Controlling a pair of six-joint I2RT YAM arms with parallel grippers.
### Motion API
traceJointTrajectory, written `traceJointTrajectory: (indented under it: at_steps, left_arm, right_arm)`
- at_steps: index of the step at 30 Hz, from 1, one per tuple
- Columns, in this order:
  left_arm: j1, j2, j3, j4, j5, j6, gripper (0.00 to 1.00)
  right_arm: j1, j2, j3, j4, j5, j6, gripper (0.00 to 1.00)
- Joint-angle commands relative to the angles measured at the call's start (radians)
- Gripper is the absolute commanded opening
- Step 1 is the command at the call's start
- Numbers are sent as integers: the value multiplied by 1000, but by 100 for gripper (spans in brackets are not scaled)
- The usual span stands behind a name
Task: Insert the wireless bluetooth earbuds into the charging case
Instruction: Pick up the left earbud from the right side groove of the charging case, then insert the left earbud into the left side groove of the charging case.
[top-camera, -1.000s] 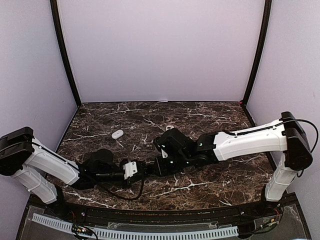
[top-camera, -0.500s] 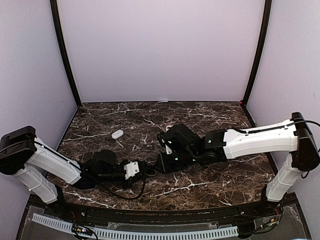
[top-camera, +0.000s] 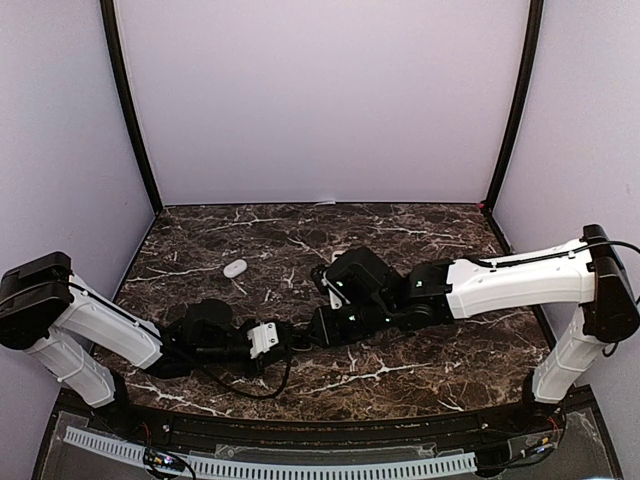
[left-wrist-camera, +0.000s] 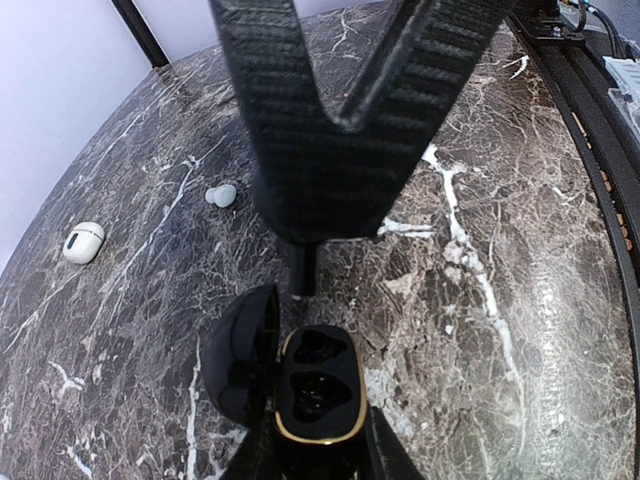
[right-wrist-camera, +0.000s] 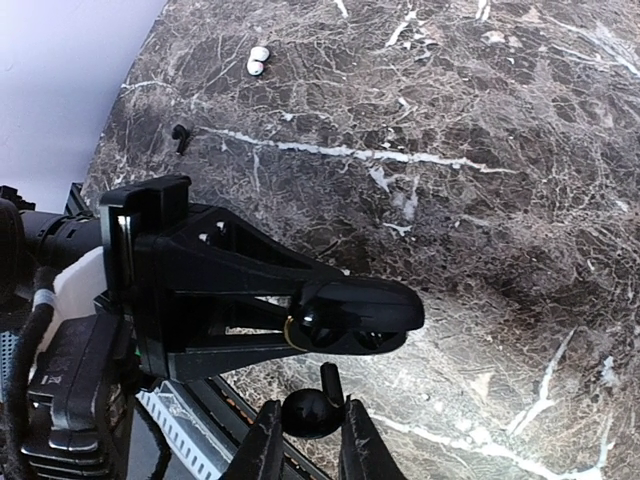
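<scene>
Black earbud (right-wrist-camera: 312, 412) half-hidden between right fingers (right-wrist-camera: 262, 445)

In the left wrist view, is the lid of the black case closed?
No, the black case is open, its lid swung to the side.

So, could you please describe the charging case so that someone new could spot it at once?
Look at the near edge of the dark marble table, where the two arms meet. The left gripper holds the charging case there, lid hinged open. It is glossy black with a gold rim, whereas the loose pieces farther out are small and white.
</scene>
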Motion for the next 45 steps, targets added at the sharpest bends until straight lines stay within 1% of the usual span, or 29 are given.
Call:
traceJointTrajectory:
  at_steps: [1,8,18,45]
  left_arm:
    - [0,-15,-6,37,11,-5,12]
    - [0,-21,-18,56,34,1,12]
    - [0,-29,-25,73,59,-2,12]
    - [0,-27,-27,78,68,-10,12]
  right_arm:
    - [-5,1,-10,57,-31,-3,18]
    - [-5,26,-5,90,-67,-16,17]
    - [-5,45,-10,116,-70,-25,16]
    - [-6,98,16,146,-113,-20,16]
